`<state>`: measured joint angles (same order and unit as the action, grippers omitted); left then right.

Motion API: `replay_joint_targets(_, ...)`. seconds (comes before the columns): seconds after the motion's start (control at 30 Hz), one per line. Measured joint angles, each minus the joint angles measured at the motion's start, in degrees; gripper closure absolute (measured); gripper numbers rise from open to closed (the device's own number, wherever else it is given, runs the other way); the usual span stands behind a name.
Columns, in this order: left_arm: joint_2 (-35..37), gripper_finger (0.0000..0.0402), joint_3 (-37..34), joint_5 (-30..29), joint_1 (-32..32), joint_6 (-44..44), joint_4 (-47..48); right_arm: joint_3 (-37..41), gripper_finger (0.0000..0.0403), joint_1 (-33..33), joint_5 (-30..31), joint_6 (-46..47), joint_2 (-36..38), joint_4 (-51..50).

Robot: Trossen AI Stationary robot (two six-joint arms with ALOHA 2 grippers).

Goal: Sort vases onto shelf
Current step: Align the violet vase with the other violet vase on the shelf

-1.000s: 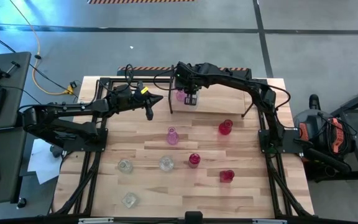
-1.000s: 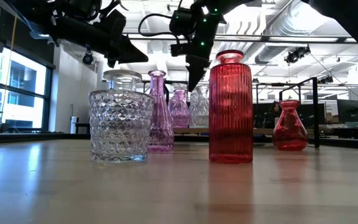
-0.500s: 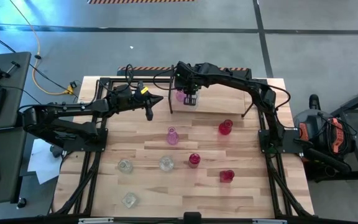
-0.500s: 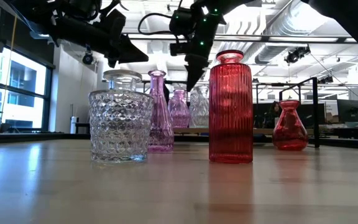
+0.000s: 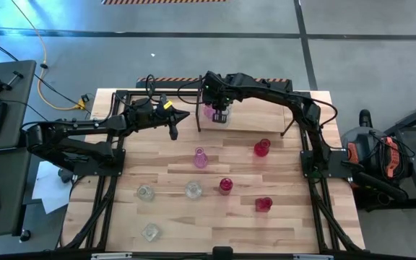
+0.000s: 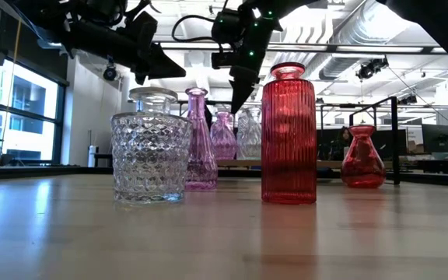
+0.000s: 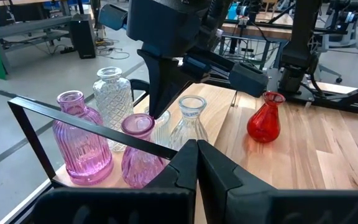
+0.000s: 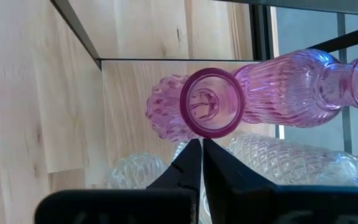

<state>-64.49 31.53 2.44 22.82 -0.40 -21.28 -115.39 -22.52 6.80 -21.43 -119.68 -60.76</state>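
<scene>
The left gripper (image 5: 173,132) is hovering above the table (image 5: 280,224) just left of the shelf (image 7: 42,118), its fingers clenched on nothing and pointing toward the shelf, the arm lying low and stretched in from the left edge. On the open table the vases are all standing upright with mouths up: a clear one (image 5: 149,232) near the front edge, two more clear ones (image 5: 146,193) and (image 5: 193,190) mid-table, a pink vase (image 5: 200,158) behind them, then red vases (image 5: 226,185), (image 5: 263,204) and (image 5: 262,148) farther right, well apart from one another with bare wood between. On the shelf at the back edge, pink vases (image 7: 82,140) and clear ones (image 7: 112,99) are standing close together, also upright. The right gripper (image 5: 221,115) is hanging over the shelf, fingers pressed together and empty, pointing straight down beside the mouth of a pink vase (image 8: 211,103), its arm arching in from the right side.
</scene>
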Motion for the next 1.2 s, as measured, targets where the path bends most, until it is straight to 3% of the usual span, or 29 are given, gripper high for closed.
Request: replay_joint_targets(1.2, 0.0, 0.0402, 0.0, 0.0, 0.0, -0.5, 0.0, 0.0, 0.0403, 0.1, -3.7, 1.6, 0.0, 0.4)
